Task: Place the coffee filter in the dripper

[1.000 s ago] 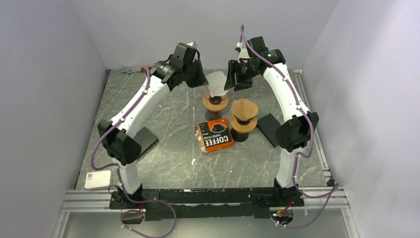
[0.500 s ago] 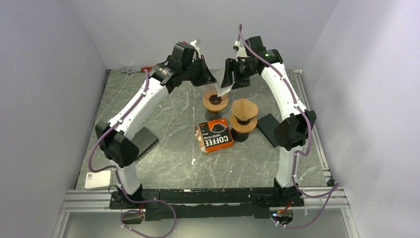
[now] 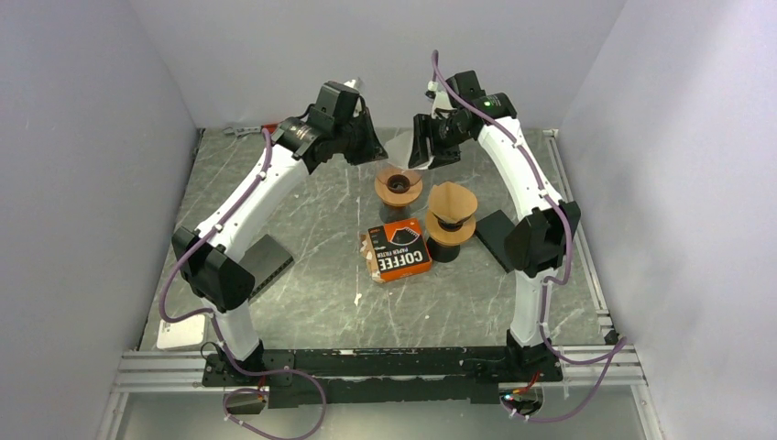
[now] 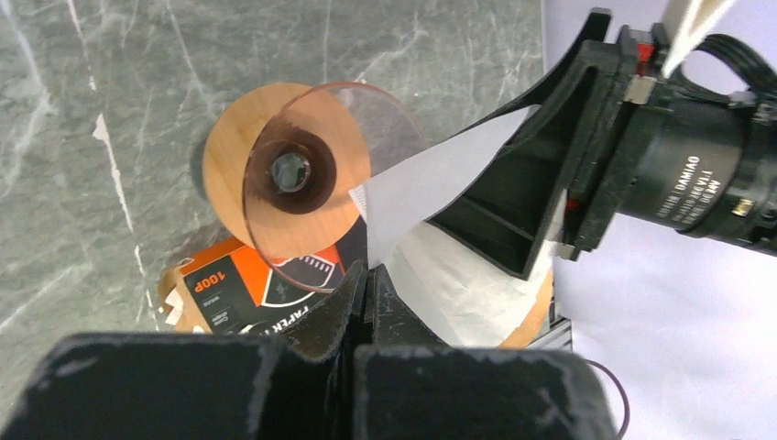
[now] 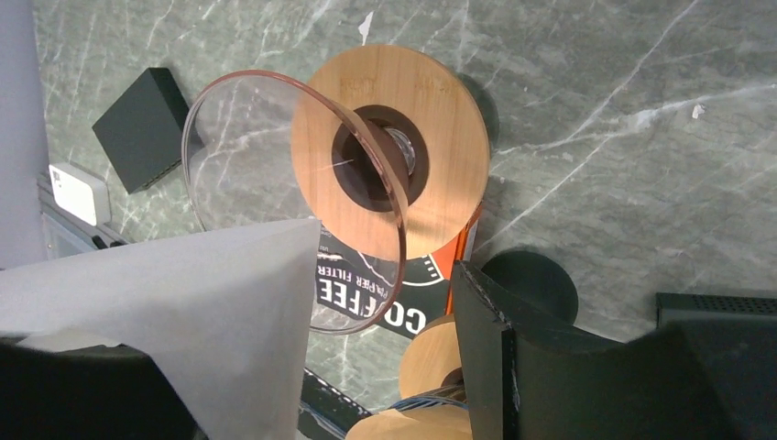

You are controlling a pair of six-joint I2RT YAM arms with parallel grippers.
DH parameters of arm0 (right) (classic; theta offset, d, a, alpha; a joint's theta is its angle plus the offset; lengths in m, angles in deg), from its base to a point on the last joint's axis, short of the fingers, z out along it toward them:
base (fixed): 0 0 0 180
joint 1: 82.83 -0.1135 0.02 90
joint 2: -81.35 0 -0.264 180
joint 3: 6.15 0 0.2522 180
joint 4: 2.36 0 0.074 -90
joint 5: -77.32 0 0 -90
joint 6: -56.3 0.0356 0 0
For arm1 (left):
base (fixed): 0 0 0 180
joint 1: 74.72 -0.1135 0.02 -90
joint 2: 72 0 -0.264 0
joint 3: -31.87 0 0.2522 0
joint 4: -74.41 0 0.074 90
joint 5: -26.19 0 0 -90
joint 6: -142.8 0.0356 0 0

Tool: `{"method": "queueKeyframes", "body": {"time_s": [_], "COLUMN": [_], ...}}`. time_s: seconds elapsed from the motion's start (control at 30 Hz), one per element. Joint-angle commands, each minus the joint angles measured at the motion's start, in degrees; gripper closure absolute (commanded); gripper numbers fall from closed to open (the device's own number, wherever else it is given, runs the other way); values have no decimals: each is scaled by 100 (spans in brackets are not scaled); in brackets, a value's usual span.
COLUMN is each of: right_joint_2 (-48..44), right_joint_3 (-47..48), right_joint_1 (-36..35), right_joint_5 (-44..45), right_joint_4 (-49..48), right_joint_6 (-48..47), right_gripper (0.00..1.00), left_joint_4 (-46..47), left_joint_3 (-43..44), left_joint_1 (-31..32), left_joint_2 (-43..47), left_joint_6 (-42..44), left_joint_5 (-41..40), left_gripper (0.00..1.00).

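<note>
Near the middle, the left gripper (image 3: 369, 139) is clenched on one edge of the coffee filter (image 4: 431, 179). Its wrist view shows both fingers (image 4: 339, 312) pressed together, with the white paper running out from their tips. The coffee filter hangs in the air between the two claws, its long axis lying across from the left fingertips toward the right gripper (image 3: 426, 147). That right claw is spread wide in its own view, with the paper draped over one finger. I cannot tell whether that finger sits inside the fold or only against it. The dripper (image 3: 399, 186) stands on the table (image 3: 311, 275) under the gap between the claws, a little nearer the bases than the paper, with nothing in its glass mouth. I judge the coming move to be downward and slightly toward me, led by the left arm, since it alone has a grip. Further right stands a second dripper (image 3: 452, 215) that already holds a brown paper, so I would steer clear of it
</note>
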Motion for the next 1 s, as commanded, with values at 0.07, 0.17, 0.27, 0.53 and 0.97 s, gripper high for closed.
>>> {"method": "queueKeyframes", "body": {"time_s": [0.07,0.17,0.27,0.53,0.97], "right_joint_2": [-182,-181,-140,-129,34], "right_joint_3": [87,105,249,173,-67], "right_joint_1": [-79,-90,-92,-92,-92], "right_joint_5": [54,-122,-305,-377,-166], "right_joint_4": [-58,-138,-169,-240,-236], "right_joint_6": [-294,-300,-240,-154,-362], "right_gripper": [38,38,37,36,36], "left_joint_4": [-261,-224,-401,-442,-465], "left_joint_3": [202,194,292,146,64], "left_joint_1": [-18,-21,-21,-46,-117], "left_joint_2": [230,196,71,-60,-434], "left_joint_6": [149,147,143,114,82], "left_joint_5": [-261,-198,-176,-130,177], "left_gripper": [100,100,100,100,100]}}
